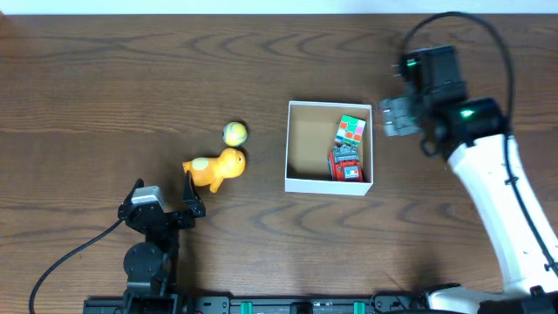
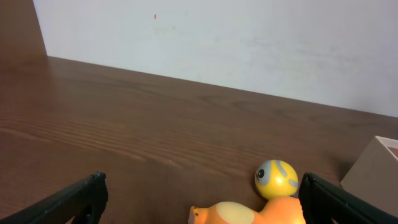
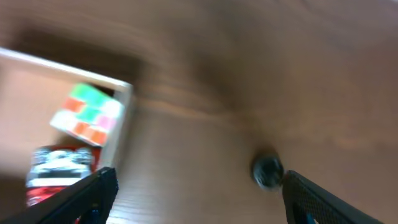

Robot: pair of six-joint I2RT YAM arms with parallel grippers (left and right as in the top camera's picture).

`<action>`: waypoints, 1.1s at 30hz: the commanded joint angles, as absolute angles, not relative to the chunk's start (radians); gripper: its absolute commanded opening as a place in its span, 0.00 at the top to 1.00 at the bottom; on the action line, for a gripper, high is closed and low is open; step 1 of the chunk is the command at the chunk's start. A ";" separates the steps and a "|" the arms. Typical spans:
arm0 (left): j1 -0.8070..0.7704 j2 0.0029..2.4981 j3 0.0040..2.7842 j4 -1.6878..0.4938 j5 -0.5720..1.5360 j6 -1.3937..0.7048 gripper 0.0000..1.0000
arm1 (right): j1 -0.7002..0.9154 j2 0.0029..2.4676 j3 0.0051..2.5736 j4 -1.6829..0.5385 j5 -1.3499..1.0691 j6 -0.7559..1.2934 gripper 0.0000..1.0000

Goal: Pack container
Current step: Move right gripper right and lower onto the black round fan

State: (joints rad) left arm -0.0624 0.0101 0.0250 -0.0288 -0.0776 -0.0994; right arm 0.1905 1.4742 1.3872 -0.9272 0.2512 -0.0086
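Note:
The container [image 1: 328,185] is a square white-walled box with a brown inside, at the table's middle. In it lie a coloured puzzle cube [image 1: 351,131] and a red toy car [image 1: 346,163]. An orange duck toy [image 1: 218,168] and a yellow ball [image 1: 234,133] lie on the table left of it. My left gripper [image 1: 164,195] is open just in front of the duck [image 2: 261,214], with the ball [image 2: 276,178] behind it. My right gripper [image 1: 397,115] is open and empty just right of the container. Its blurred view shows the box wall [image 3: 124,124], cube [image 3: 90,112] and car [image 3: 59,171].
A small dark round thing [image 3: 267,171] lies on the wood near the right finger in the right wrist view. The container's corner [image 2: 373,171] shows at the right edge of the left wrist view. A white wall stands behind the table's far edge.

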 commanded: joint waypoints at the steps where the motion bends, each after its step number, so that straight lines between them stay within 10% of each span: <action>1: -0.062 0.004 0.004 -0.066 -0.086 -0.083 0.02 | 0.085 1.495 1.394 -0.937 0.235 0.059 0.12; 6: -0.062 0.004 0.004 -0.066 -0.086 -0.083 0.02 | -0.054 1.542 1.394 -0.977 0.197 0.075 0.23; 14: -0.062 0.004 0.004 -0.066 -0.086 -0.083 0.02 | -0.215 1.662 1.393 -1.032 0.096 0.134 0.06; 33: -0.062 0.004 0.004 -0.066 -0.086 -0.083 0.02 | -0.287 1.945 1.393 -0.881 0.074 0.160 0.05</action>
State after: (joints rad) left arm -0.0624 0.0101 0.0250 -0.0288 -0.0776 -0.0994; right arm -0.2687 1.9270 1.3872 -0.8890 0.0807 0.1246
